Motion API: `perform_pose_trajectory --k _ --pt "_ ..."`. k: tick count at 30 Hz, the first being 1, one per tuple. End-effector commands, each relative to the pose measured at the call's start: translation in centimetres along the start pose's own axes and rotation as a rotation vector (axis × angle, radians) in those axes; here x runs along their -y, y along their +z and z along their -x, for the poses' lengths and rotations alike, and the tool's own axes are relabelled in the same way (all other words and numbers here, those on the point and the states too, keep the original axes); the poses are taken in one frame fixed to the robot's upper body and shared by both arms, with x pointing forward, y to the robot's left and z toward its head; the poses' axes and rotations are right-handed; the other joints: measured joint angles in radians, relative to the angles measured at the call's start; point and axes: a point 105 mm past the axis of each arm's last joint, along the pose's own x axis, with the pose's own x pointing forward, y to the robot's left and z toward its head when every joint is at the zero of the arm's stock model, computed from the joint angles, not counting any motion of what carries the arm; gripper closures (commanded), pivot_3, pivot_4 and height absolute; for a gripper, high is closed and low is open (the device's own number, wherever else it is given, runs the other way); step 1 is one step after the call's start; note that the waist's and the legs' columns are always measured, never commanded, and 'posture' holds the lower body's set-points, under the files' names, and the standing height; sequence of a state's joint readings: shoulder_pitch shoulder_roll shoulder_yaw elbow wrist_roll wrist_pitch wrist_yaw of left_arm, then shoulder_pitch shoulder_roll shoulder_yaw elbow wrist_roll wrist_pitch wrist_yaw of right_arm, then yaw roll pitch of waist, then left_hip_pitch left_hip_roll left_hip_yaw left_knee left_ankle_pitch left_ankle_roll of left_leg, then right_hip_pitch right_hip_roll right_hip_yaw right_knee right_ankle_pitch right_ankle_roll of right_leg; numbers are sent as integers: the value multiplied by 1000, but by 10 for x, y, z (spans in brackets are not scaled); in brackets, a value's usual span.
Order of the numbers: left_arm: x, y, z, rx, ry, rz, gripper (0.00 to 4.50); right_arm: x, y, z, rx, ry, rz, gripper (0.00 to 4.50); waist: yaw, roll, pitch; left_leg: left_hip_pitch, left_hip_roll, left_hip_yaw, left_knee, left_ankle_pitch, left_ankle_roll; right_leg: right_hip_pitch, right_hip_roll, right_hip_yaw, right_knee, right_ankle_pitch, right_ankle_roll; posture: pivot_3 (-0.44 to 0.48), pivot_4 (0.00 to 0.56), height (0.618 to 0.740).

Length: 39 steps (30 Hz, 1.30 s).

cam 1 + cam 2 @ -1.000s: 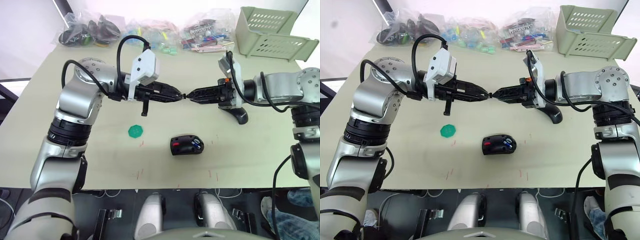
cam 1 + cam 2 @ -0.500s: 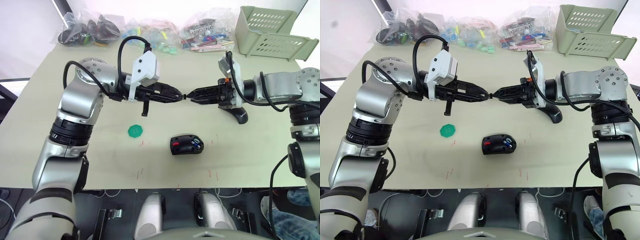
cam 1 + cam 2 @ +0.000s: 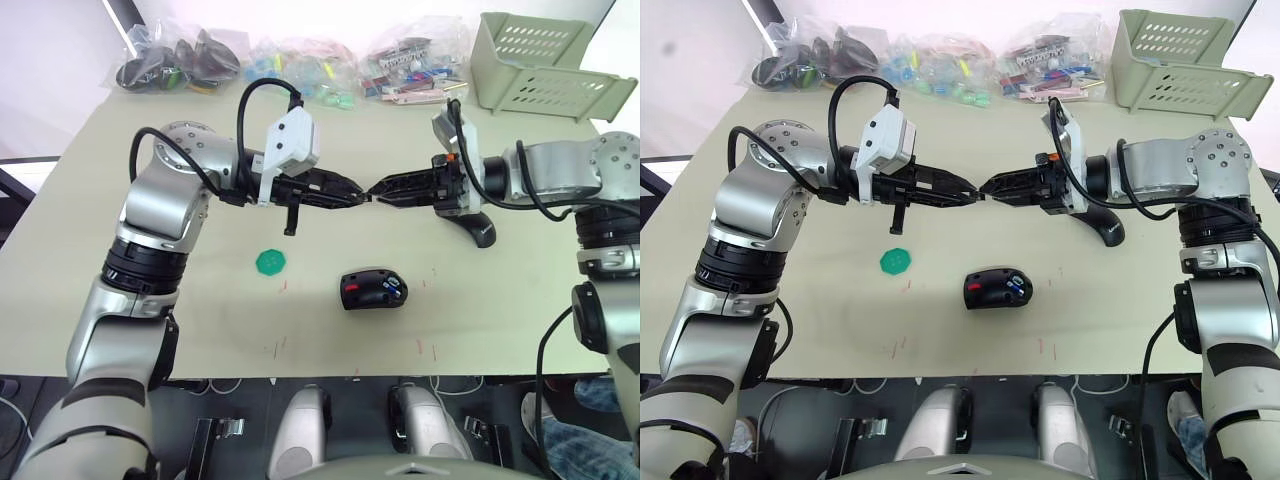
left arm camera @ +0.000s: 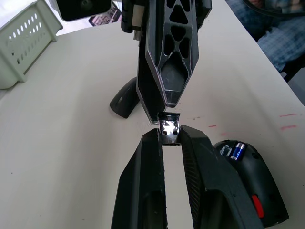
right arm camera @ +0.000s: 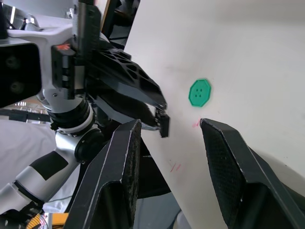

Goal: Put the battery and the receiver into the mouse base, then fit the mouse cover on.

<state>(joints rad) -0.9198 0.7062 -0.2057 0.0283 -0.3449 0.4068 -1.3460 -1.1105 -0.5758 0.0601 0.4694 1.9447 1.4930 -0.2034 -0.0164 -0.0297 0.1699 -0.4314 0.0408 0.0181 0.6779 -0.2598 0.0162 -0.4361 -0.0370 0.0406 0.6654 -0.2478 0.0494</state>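
Lower centre of the eye views: mouse base (image 3: 373, 290) lies on the table (image 3: 200, 310), red patch twd frame left, battery (image 4: 237, 151) seated in its recess, blue w/ silvery end. Green octagonal disc (image 3: 271, 262) sits left of it, well apart, flat on the tabletop.

Mid-frame, above the base: both arms reach in from the sides, tips meeting over the table. Left gripper (image 4: 170, 137) comes from frame left, fingers pinched on the receiver (image 4: 169, 130), dark-and-silver nub held at the very tips. Right gripper (image 5: 167, 128) comes from frame right, jaws spread apart in its wrist view, the receiver just in front of them; whether its tips still touch the nub, can't tell.

Right of centre, behind the right gripper: mouse cover (image 3: 478, 229), glossy black shell on the table, partly hidden by the arm.

Far edge: clear bags of small parts (image 3: 300, 60) along the top of the frame; pale green perforated basket (image 3: 545, 65) at upper right.
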Motion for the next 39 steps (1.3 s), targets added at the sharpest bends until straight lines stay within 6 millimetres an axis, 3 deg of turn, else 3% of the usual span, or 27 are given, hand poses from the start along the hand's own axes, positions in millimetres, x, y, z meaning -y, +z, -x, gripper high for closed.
perform_pose_trajectory --k 1,3,4,6,14,15,25,28,38,39 --pt "0 11 5 19 19 -46 4464 -17 6 4 17 52 51 2419 0 0 0 0 0 0 0 0 0 0 0 0 0 0 0 0 150 740" --pt "0 11 5 17 19 -46 4464 -18 5 3 7 53 53 2419 0 0 0 0 0 0 0 0 0 0 0 0 0 0 0 0 150 740" --pt "0 11 5 17 21 -46 4464 -18 4 2 -1 52 56 2835 0 0 0 0 0 0 0 0 0 0 0 0 0 0 0 0 150 740" --pt "-1 11 5 18 23 -46 4464 -18 3 1 -8 49 60 3217 0 0 0 0 0 0 1 0 0 0 0 0 0 0 0 0 150 740" --pt "0 12 3 25 22 -49 4464 -18 2 2 -12 42 67 3217 0 0 0 0 0 0 3 0 0 0 0 0 2 0 0 0 150 740" --pt "0 12 3 26 22 -50 4464 -19 2 2 -12 43 70 3739 0 0 0 0 0 0 3 0 0 0 0 0 3 0 0 0 150 740" --pt "0 13 2 29 18 -50 4464 -18 2 1 -10 40 71 3739 0 0 0 0 0 0 6 0 0 0 0 0 8 0 0 0 150 740" --pt "0 14 2 29 19 -51 4464 -18 1 0 -11 40 72 4419 0 0 0 0 0 0 7 0 0 0 0 0 8 0 0 0 150 740" --pt "1 14 2 31 20 -33 4464 -18 -1 -2 -17 41 74 4419 0 0 0 0 0 0 7 0 0 0 0 0 8 0 0 0 150 740" --pt "2 13 2 32 17 -16 3964 -17 -1 -1 -17 39 75 4472 0 0 0 0 0 0 7 0 0 0 0 0 8 0 0 0 150 740"
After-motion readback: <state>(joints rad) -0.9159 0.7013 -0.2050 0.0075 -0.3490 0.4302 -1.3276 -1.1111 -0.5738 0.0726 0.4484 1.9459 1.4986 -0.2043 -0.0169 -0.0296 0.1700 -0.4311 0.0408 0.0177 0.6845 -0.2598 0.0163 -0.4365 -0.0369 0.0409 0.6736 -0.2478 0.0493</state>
